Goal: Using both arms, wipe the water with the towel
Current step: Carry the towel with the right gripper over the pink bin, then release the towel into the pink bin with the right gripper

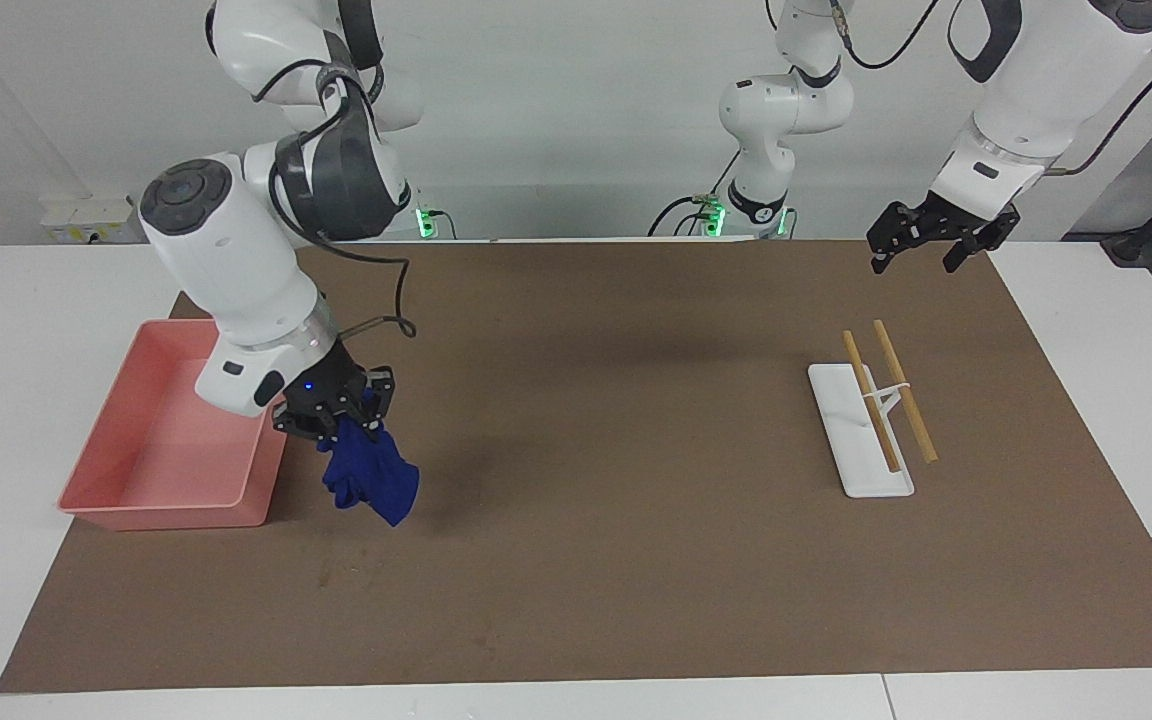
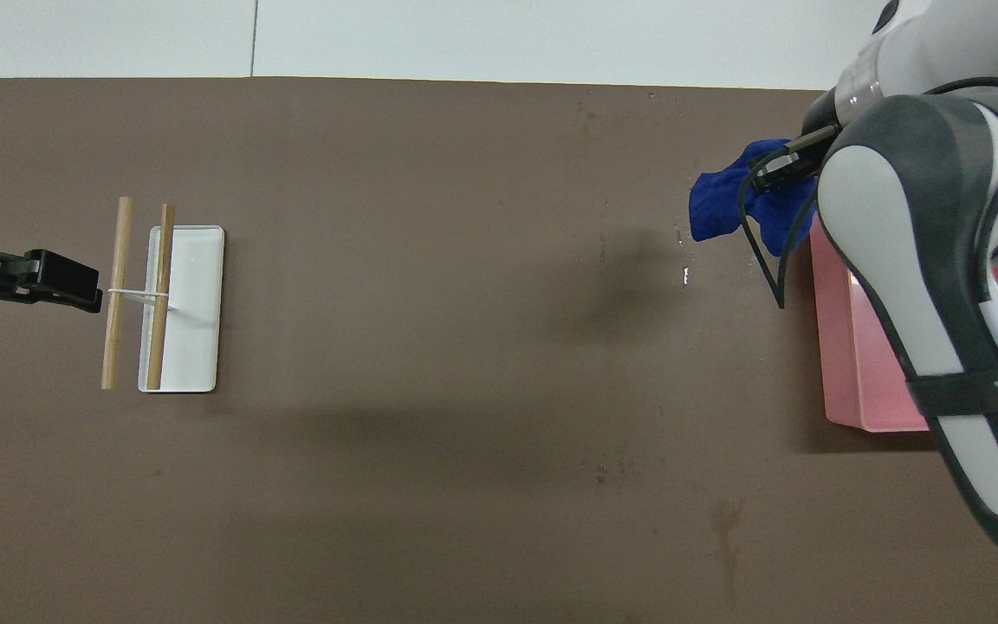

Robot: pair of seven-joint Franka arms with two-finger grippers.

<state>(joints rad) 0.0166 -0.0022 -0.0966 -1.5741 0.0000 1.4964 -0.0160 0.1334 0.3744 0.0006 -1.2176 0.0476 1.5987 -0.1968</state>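
The blue towel (image 1: pixel 373 481) hangs bunched from my right gripper (image 1: pixel 334 413), which is shut on its top edge. Gripper and towel are up in the air over the brown mat, right beside the pink tray (image 1: pixel 168 503), at the right arm's end of the table. In the overhead view the towel (image 2: pixel 718 204) droops from the right gripper (image 2: pixel 783 165) next to the tray's edge. A few small glinting drops (image 2: pixel 685 276) lie on the mat just beside the towel. My left gripper (image 1: pixel 933 243) is open and empty, raised over the mat's edge at the left arm's end, and it waits there (image 2: pixel 61 282).
A white flat tray (image 1: pixel 861 475) lies on the mat at the left arm's end, with two wooden sticks (image 1: pixel 903 388) held up above it by a white stand, as one rack. The pink tray (image 2: pixel 863 407) holds nothing I can see. The brown mat (image 1: pixel 596 420) covers most of the white table.
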